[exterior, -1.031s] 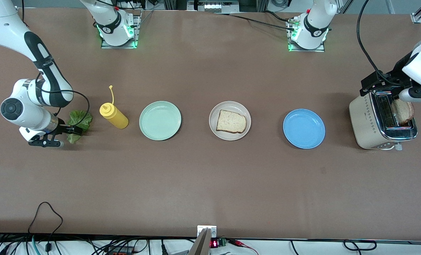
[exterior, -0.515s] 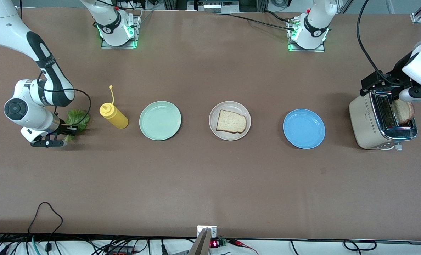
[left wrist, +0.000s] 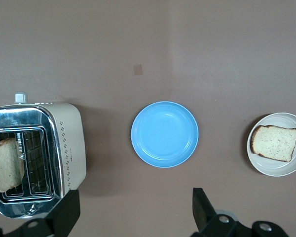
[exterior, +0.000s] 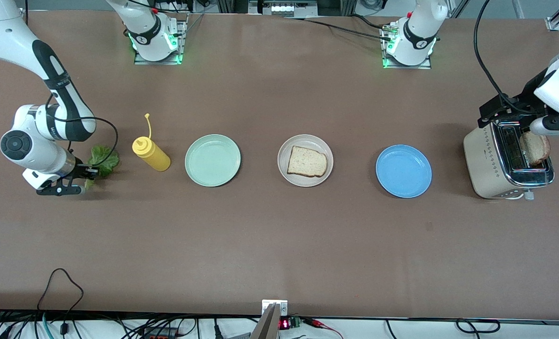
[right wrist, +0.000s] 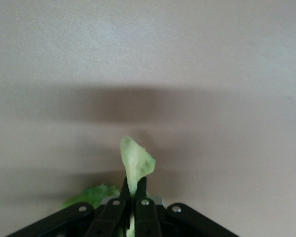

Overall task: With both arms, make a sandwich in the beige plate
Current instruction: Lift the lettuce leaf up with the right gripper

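Brown worktop (exterior: 279,245) carries all items in one row. Both arms are white with black joints.

Toaster (exterior: 500,162), cream with chrome top, stands at the left arm's end. One bread slice (exterior: 535,147) stands upright in a slot, also seen in the left wrist view (left wrist: 6,164).

Left gripper (left wrist: 133,210) hangs over the worktop beside the toaster, jaws spread wide, holding nothing.

Right gripper (exterior: 87,173) is at the right arm's end of the worktop, jaws closed on the lettuce (exterior: 101,160). The right wrist view shows a pale leaf tip (right wrist: 136,165) pinched between the fingers (right wrist: 146,195) and standing up past them, with darker green leaf below.

Blue plate (exterior: 403,171) sits between toaster and beige plate, nothing on it.

Green plate (exterior: 212,160) sits between beige plate and bottle, nothing on it.

Beige plate (exterior: 284,149) sits mid-row. One square bread slice (exterior: 307,162) lies flat on it, uncovered. No lettuce or second slice is on it yet.

Yellow bottle (exterior: 150,152) stands between green plate and lettuce, its cap strap raised.
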